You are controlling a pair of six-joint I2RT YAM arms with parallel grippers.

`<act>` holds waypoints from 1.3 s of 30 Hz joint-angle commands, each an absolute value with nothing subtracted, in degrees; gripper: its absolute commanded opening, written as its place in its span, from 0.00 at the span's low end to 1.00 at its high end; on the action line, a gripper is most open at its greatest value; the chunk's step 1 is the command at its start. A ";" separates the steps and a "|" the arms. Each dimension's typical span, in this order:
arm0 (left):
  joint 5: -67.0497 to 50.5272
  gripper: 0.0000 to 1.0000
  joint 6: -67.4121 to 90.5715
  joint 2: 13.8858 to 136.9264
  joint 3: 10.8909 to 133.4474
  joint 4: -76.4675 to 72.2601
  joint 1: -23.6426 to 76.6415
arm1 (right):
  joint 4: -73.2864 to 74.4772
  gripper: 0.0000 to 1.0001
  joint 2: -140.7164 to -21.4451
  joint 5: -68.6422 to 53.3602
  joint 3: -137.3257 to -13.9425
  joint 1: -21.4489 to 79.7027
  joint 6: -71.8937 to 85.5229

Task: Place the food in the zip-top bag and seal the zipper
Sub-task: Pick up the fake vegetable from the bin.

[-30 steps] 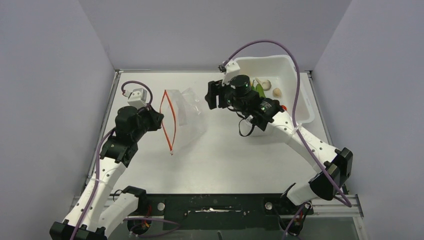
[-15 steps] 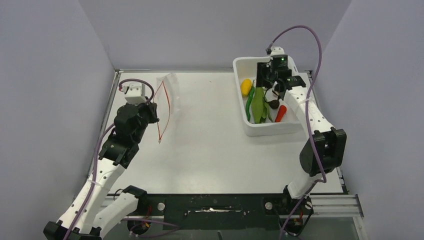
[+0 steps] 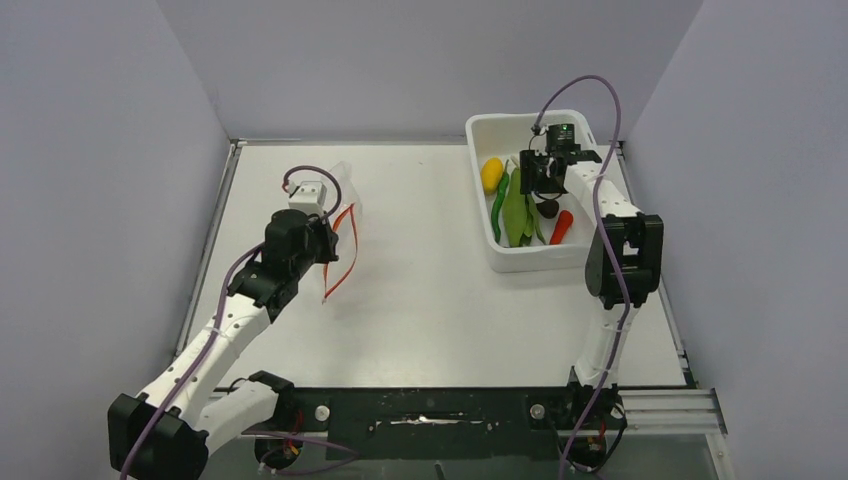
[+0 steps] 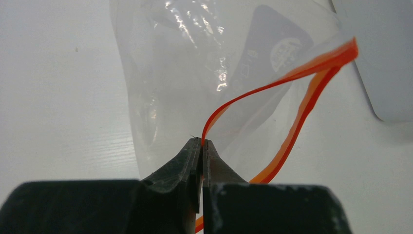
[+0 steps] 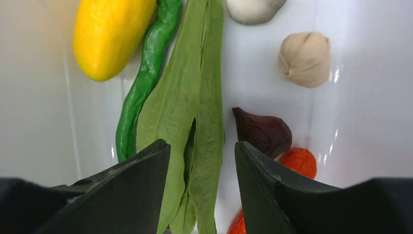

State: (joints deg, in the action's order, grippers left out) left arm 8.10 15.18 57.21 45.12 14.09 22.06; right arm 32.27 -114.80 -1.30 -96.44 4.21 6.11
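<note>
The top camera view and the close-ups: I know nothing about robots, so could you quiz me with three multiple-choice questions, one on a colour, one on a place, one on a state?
1. The zipper strip along the mouth of the zip-top bag is: A blue; B red-orange; C black.
2. The toy food lies: A in the white tub; B inside the bag; C scattered outside any container.
3. The left end effector is: A open above the tub; B shut on the zipper strip; C shut on nothing.

Answers: 1 B, the left wrist view shows the strip bright red-orange. 2 A, every piece sits within the tub's walls. 3 B, its fingertips meet with the strip pinched between them.
</note>
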 commanded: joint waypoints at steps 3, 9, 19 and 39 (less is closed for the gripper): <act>4.03 0.00 15.99 55.72 44.58 13.13 22.24 | 32.36 0.52 -117.22 -6.49 -101.12 3.10 4.38; 4.47 0.00 15.16 54.10 43.66 12.25 22.15 | 32.74 0.46 -121.13 -6.82 -103.71 3.08 4.41; 3.97 0.00 15.21 52.42 43.39 12.18 22.15 | 32.56 0.33 -122.45 -7.93 -103.57 3.05 5.03; 6.15 0.00 15.21 49.63 42.88 12.20 22.06 | 29.19 0.00 -109.85 1.48 -94.59 7.04 7.87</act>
